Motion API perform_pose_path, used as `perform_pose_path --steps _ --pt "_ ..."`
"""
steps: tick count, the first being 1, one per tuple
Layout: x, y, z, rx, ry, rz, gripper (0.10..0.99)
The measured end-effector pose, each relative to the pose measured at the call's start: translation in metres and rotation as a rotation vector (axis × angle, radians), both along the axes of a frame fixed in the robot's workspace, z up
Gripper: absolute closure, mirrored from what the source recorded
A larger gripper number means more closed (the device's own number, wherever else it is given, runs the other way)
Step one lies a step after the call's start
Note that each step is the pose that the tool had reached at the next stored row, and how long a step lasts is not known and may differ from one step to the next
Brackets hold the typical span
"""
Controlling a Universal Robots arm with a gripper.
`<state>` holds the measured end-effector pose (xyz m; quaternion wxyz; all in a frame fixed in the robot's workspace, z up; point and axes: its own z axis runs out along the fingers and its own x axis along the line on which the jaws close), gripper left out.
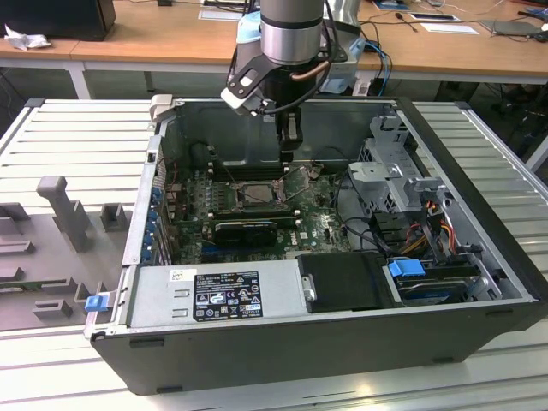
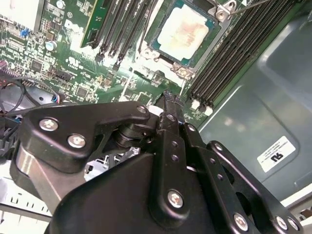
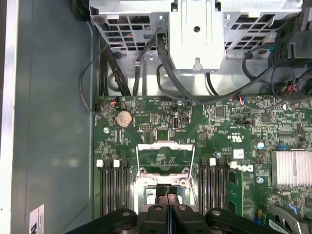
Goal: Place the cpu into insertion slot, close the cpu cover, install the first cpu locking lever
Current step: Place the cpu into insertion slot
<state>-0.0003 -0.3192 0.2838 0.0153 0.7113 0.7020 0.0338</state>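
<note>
The hand [image 1: 288, 159] hung clenched inside the case [image 1: 342, 342], fingers pressed together and apparently empty. In the exterior view the slot [image 1: 257, 195] lay just beside it, at its 7 o'clock. The cpu [image 2: 184, 30] sat in the slot, pale face up. The cover [image 3: 164, 170] stood open.

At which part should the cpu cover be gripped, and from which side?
Grip the cover by its free bar, the one farthest from the end effector, coming from above. It seems swung open, board showing through its window, leaving that thin bar exposed.
</note>
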Motion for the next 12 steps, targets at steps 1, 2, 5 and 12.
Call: perform_pose_path --steps 1,2,5,12 --pt "0.0021 0.0000 0.0000 0.000 0.0000 0.000 0.980" --pt "0.0042 0.0000 0.0000 0.000 0.0000 0.000 0.980" --pt "0.0121 0.0000 0.0000 0.000 0.0000 0.000 0.980" --pt "0.0157 0.0001 -0.0001 0.000 0.0000 0.000 0.980"
